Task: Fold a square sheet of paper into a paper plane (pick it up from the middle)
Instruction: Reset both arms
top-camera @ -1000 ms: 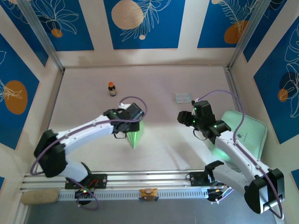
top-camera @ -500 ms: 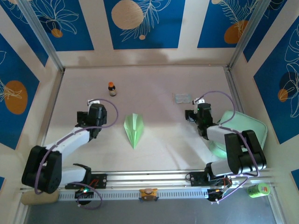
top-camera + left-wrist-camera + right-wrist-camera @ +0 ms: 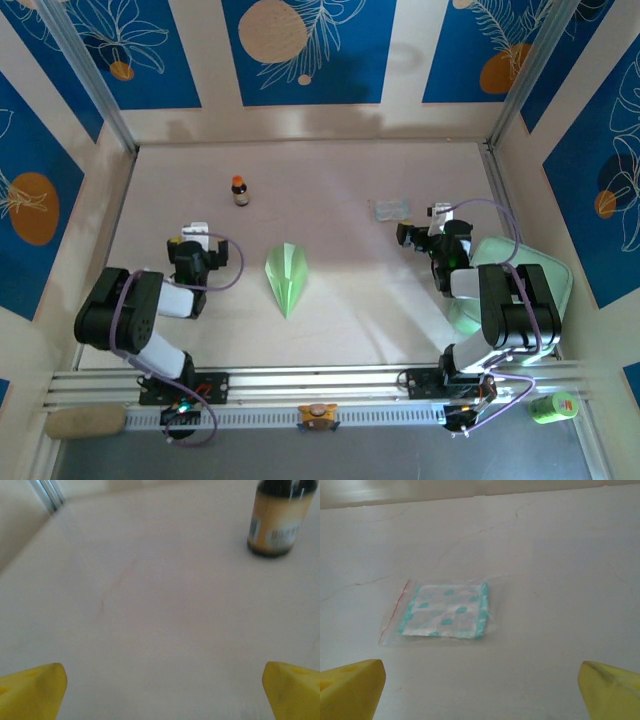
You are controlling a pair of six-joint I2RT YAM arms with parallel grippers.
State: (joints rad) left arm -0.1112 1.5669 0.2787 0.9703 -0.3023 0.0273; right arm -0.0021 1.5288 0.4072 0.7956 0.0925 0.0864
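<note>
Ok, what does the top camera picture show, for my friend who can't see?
A green paper plane lies on the table, its tip toward the near edge. The left arm and right arm sit folded either side, not touching it. A small bottle stands farther back.

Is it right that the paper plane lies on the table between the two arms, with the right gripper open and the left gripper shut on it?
Not quite: the left gripper is open and holds nothing. The left wrist view shows its yellow fingers spread apart over bare table. The paper plane does lie between the two arms, and the right gripper is open.
</note>
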